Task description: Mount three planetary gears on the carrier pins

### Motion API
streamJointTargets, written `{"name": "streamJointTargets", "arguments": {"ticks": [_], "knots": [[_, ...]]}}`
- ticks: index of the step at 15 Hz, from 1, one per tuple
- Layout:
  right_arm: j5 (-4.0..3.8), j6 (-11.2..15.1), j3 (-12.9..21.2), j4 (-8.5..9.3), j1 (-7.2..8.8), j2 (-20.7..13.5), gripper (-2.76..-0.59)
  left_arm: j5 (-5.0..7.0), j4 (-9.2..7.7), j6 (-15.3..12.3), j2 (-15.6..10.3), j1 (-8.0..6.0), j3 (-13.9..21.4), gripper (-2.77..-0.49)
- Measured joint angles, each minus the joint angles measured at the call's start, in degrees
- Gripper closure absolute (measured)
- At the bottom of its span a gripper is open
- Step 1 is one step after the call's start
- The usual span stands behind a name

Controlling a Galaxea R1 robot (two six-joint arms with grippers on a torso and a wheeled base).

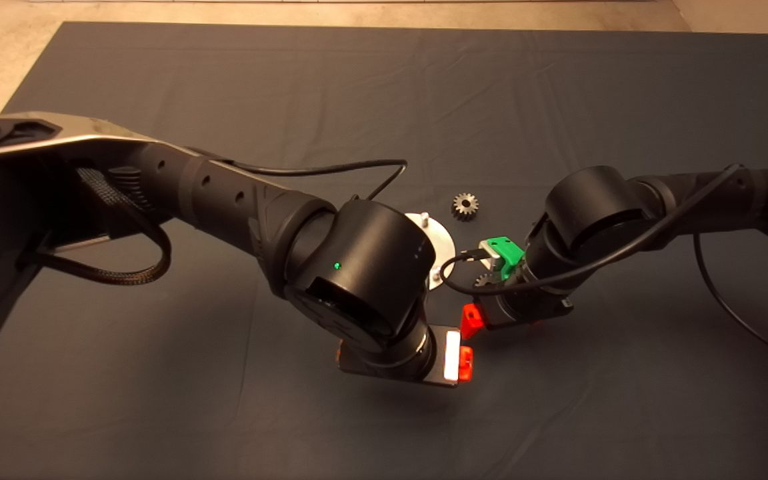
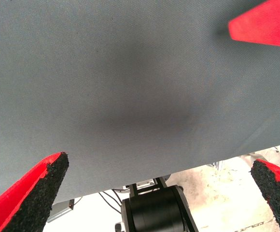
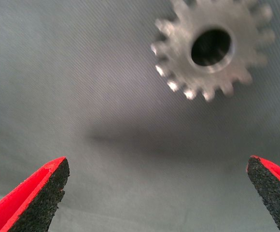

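Your right hand (image 3: 154, 198) hangs open just above a gear (image 3: 212, 46) lying flat, bore up, ahead of its fingertips near the worktop's middle; it's nearer than the open left hand (image 2: 154, 193). The disc (image 1: 439, 250) sits beside, another gear (image 1: 465, 206) beyond.

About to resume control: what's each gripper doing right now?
Left gripper: open, empty, over bare mat.
Right gripper: open, empty, a planetary gear lying ahead of it.

A robotics lab: dark mat (image 1: 557, 87) over a bench (bare concrete floor (image 1: 357, 12)).
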Motion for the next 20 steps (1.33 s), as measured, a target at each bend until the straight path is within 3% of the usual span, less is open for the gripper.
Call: {"name": "streamJointTargets", "arguments": {"ticks": [10,20], "knots": [[-0.04,-5.04,-5.74,-0.69,0.0,0.63,-2.75,0.0,0.0,0.0,-0.01,0.0,1.11,-2.75],[-0.03,-10.37,-9.37,-2.6,0.0,0.94,-2.75,0.0,0.0,-0.02,-0.01,0.01,1.57,-2.75]]}}
